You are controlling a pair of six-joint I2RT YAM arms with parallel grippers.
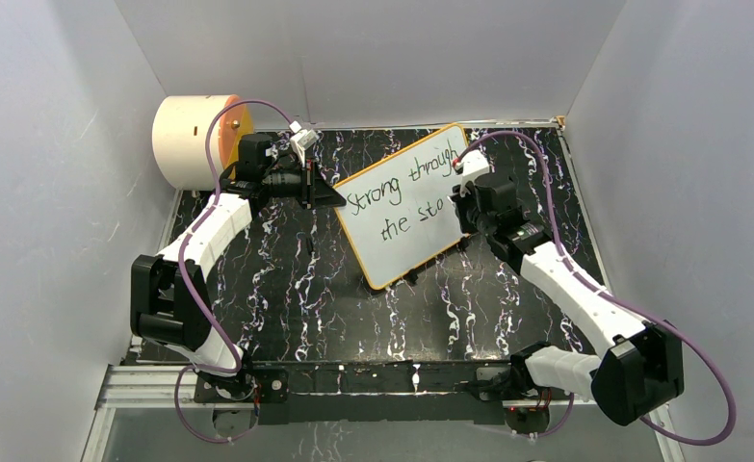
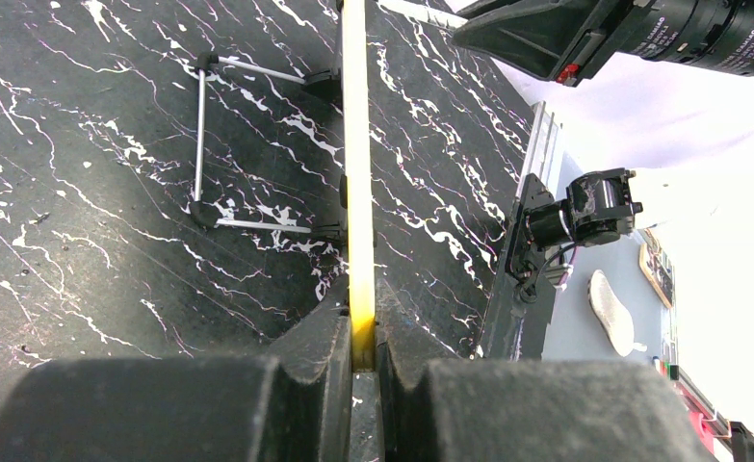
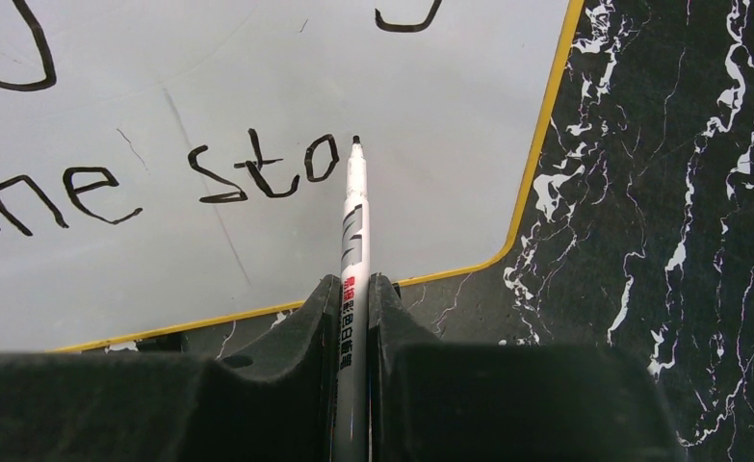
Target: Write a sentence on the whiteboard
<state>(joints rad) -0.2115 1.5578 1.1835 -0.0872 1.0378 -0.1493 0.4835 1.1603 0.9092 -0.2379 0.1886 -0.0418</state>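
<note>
Arms reach in from the near edge of the bench (image 1: 296, 289) toward its far middle, where the whiteboard (image 1: 406, 252) lies turned at a slant, one corner close to the far edge. The left arm rises along the left side, bends at the elbow and points its wrist rightward, level with the board's left corner. The left gripper (image 2: 358, 339) is clamped on the board's yellow frame, which its wrist view shows edge-on, running straight out from between the pinched fingers. The right arm stretches diagonally from the near right corner, forearm angled up and left, wrist bent down over the right half of the board. The right gripper (image 3: 353, 289) is closed tight on a white marker (image 3: 355, 217) that sticks out forward between the fingers. The marker's black tip meets the white surface just right of the last letter, where the handwriting reads "Strong through the sto". A cream cylinder (image 1: 190, 140) sits at the far left corner, well apart from the board.
</note>
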